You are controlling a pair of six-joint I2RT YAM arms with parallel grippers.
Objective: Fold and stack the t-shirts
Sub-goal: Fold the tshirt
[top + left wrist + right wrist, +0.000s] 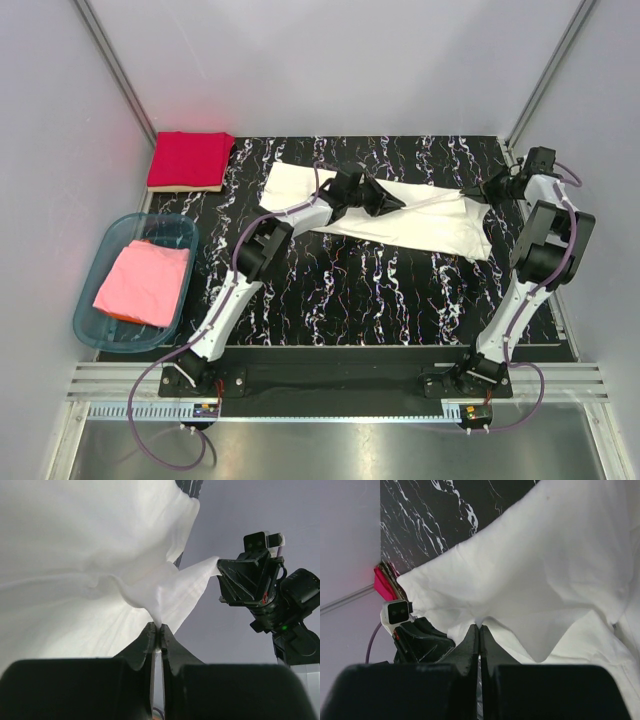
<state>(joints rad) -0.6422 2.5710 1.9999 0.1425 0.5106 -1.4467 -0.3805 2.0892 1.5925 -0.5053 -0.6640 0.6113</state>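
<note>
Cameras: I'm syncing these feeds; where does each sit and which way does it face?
Top: above and behind, looking down on mat, white shirt, left arm, right arm.
Left wrist: on the left arm, facing along the shut left jaws, pinching the shirt, toward the right arm.
Right wrist: on the right arm, facing along the shut right jaws, also pinching it, toward the left arm.
Shared: all three show the shirt; each wrist view sees the other arm.

Matt white cloth t-shirt (440,225), translucent plastic tub (120,332), smooth black mat (350,290)
</note>
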